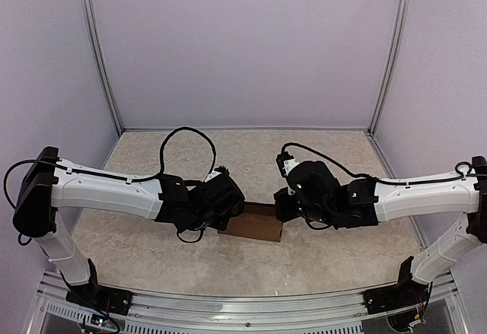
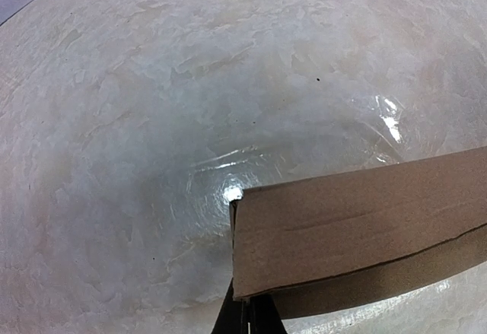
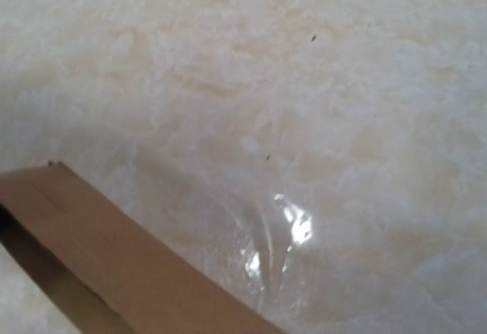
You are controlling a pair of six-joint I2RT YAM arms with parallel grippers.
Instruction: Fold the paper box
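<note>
The paper box [image 1: 256, 224] is a slim brown cardboard box lying on the table between my two arms. In the left wrist view its folded corner and long side [image 2: 358, 227] fill the lower right. My left gripper [image 2: 249, 317] is shut, its black fingers pressed together right under the box's near edge, with nothing between them. From above, the left gripper [image 1: 227, 214] sits at the box's left end and the right gripper [image 1: 283, 211] at its right end. The right wrist view shows the box [image 3: 91, 265] at lower left, while the right fingers are out of frame.
The box lies on a beige mottled tabletop [image 1: 228, 151]. Pale walls with metal corner posts [image 1: 99, 52] close in the back and both sides. A metal rail [image 1: 243, 307] carrying the arm bases runs along the near edge.
</note>
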